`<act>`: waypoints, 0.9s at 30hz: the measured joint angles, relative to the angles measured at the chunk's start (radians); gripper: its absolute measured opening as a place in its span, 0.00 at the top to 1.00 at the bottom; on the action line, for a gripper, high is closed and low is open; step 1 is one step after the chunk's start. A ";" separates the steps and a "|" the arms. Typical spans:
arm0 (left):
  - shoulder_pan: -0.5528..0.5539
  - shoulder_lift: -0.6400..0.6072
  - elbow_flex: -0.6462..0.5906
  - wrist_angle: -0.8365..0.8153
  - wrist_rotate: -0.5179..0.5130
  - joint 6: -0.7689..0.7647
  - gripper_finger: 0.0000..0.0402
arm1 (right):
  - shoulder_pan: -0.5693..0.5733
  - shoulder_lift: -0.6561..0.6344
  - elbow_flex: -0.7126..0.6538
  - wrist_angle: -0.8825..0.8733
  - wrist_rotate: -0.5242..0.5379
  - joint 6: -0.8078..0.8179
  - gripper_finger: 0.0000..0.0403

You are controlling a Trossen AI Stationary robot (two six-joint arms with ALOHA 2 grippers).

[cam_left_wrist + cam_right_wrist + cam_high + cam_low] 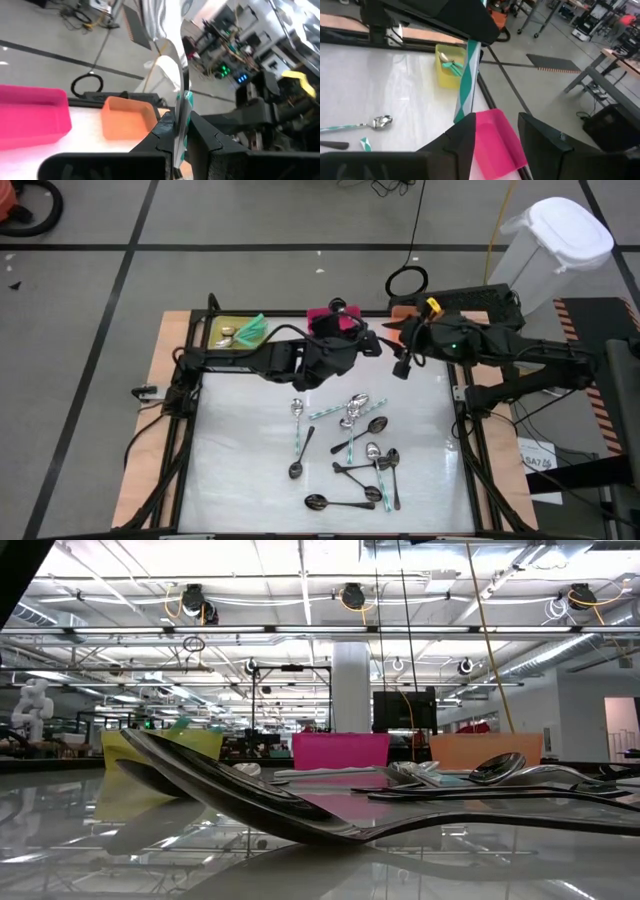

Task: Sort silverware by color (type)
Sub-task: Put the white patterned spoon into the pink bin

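We find the left gripper [179, 131] clamped on a teal-handled spoon [181, 107], raised near the pink bin [335, 320] at the table's far edge. The right gripper [495, 132] stands beside it, fingers parted near the striped handle without closing. We judge a hand-over between arms to be in progress. Next, the right must close before the left lets go. Remaining silverware [350, 450] lies scattered mid-table; teal pieces sit in the yellow bin [225, 332].

Left gripper [180, 131] clamped shut, right gripper [496, 131] parted, both arms meeting near the table's far edge.
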 joint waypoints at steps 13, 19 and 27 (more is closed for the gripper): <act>0.004 0.022 0.000 -0.133 -0.103 -0.104 0.94 | 0.002 -0.017 -0.001 -0.028 0.054 0.107 0.64; 0.003 0.021 0.000 -0.136 -0.105 -0.220 0.94 | 0.002 -0.020 -0.001 -0.049 0.050 0.148 0.64; 0.003 0.021 0.000 -0.123 -0.104 -0.281 0.94 | 0.001 0.023 -0.001 -0.012 0.011 0.128 0.64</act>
